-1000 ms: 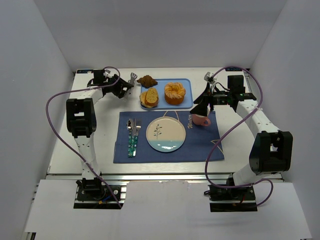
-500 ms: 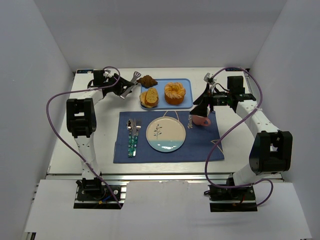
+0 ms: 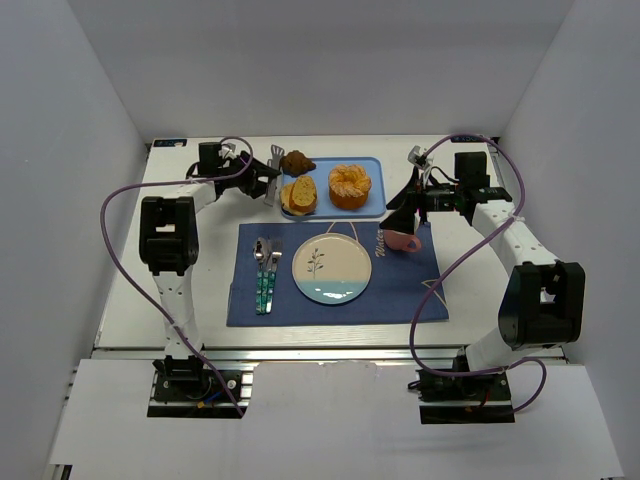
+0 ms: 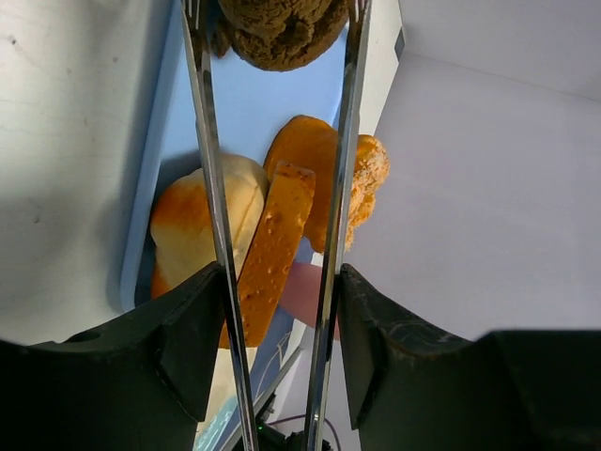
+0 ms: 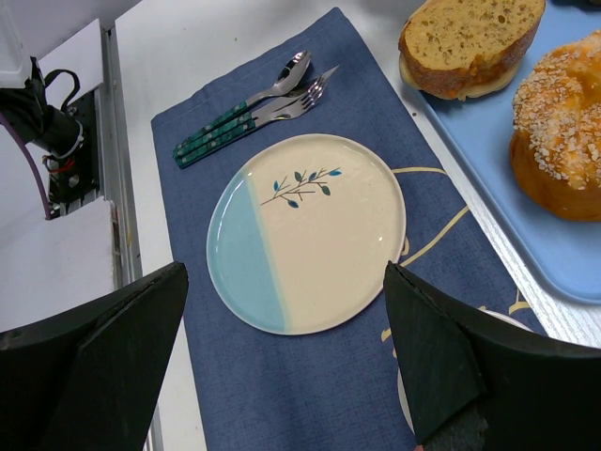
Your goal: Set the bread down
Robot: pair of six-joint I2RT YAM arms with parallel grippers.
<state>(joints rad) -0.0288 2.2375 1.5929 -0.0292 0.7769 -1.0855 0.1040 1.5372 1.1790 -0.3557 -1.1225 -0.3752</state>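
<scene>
Three breads sit on the blue tray at the far middle of the table: a brown muffin at its far left corner, a sliced loaf at its near left, and a seeded bun to the right. The left gripper hangs at the tray's left edge, just beside the muffin and the sliced loaf. In its wrist view the black fingers hold long metal tongs, their arms well spread, the loaf's slices lying between them and the muffin between their tips; whether either arm touches the bread cannot be told. Nearer the arms, a blue placemat carries a plate at its middle, bare of food, with a spoon and fork just to its left. A pink cup stands at the mat's far right corner. The right gripper hovers just beyond the cup, its jaws wide apart and holding nothing, the wrist camera looking down on the plate.
</scene>
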